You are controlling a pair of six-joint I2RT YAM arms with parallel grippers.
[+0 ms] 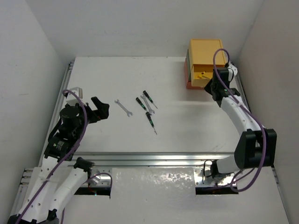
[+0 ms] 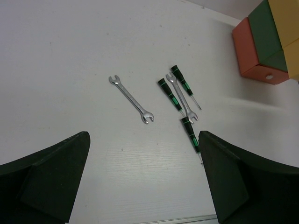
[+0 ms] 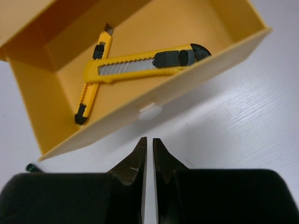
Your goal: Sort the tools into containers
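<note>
Right wrist: right jaws, clenched empty, faced the white knob (image 3: pixel 150 112) of the yellow drawer (image 3: pixel 159 32); a square, centred push would likely shut it straight; the left jaws hung released.

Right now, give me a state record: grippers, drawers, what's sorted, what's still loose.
left gripper: open, empty, above the table, short of the tools
right gripper: shut, empty, facing the knob
yellow drawer: top of stack, pulled open
sorted: wide knife lying across slim knife, both in yellow drawer
green drawer: looks closed
red drawer: looks closed
loose: lone wrench; second wrench among three screwdrivers
</note>
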